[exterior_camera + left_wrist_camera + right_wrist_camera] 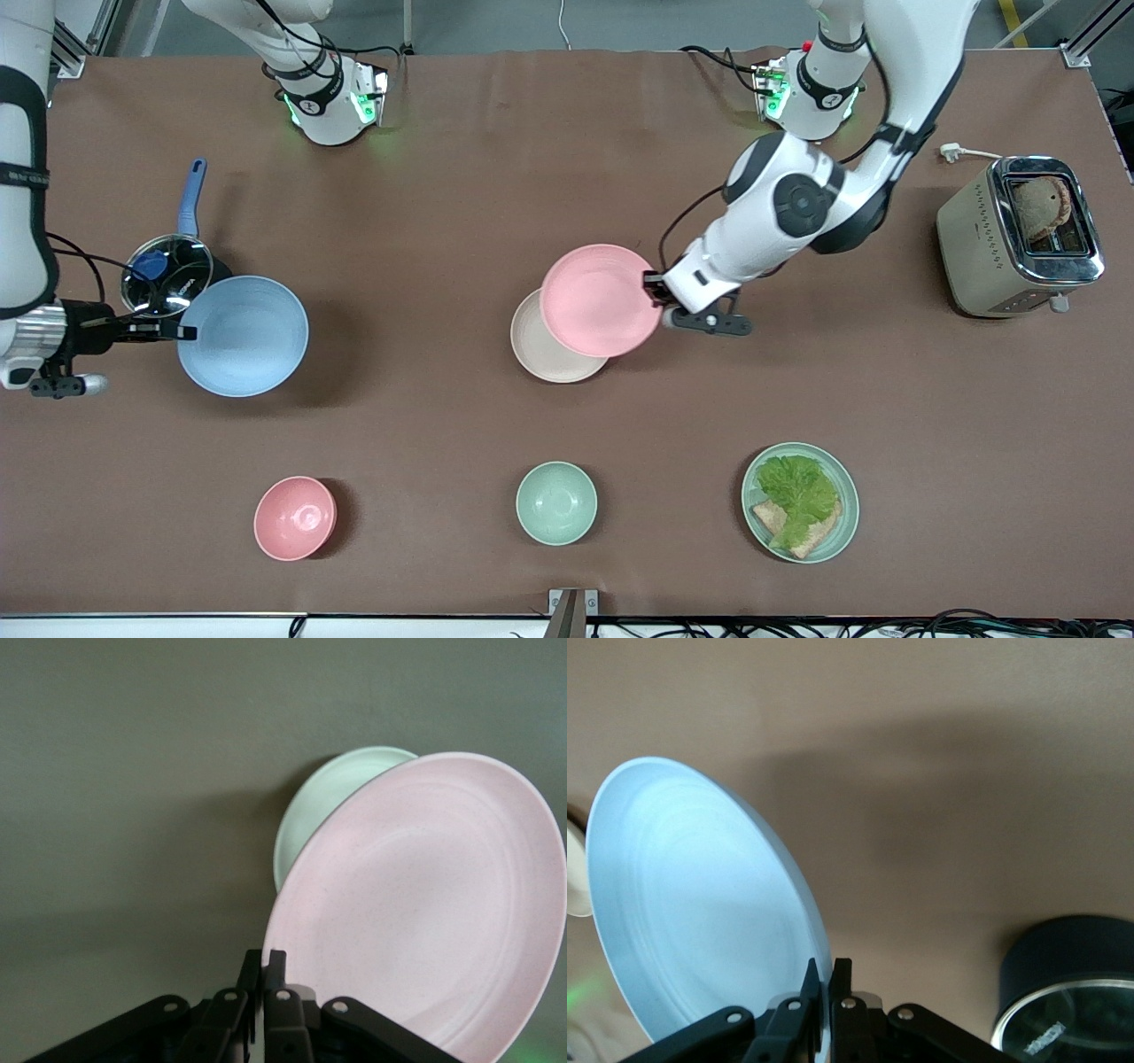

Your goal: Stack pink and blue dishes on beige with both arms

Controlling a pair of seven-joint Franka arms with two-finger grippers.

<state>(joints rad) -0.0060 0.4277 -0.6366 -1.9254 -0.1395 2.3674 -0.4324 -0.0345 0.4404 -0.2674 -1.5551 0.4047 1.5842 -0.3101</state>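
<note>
The pink plate point(600, 299) hangs in the air, partly over the beige plate point(534, 352) at the table's middle; my left gripper point(654, 289) is shut on its rim. In the left wrist view the pink plate point(425, 904) fills the right part of the frame beyond my left gripper point(268, 967), with the beige plate point(323, 806) showing below it. The blue plate point(243, 335) is held up over the table at the right arm's end, my right gripper point(184, 332) shut on its rim. The right wrist view shows the blue plate point(691, 904) clamped in my right gripper point(830, 974).
A dark pot with a glass lid and blue handle point(168, 266) stands beside the blue plate. A deep pink bowl point(295, 517), a mint-green bowl point(556, 502) and a green plate with lettuce and bread point(801, 501) sit nearest the camera. A toaster point(1019, 236) stands at the left arm's end.
</note>
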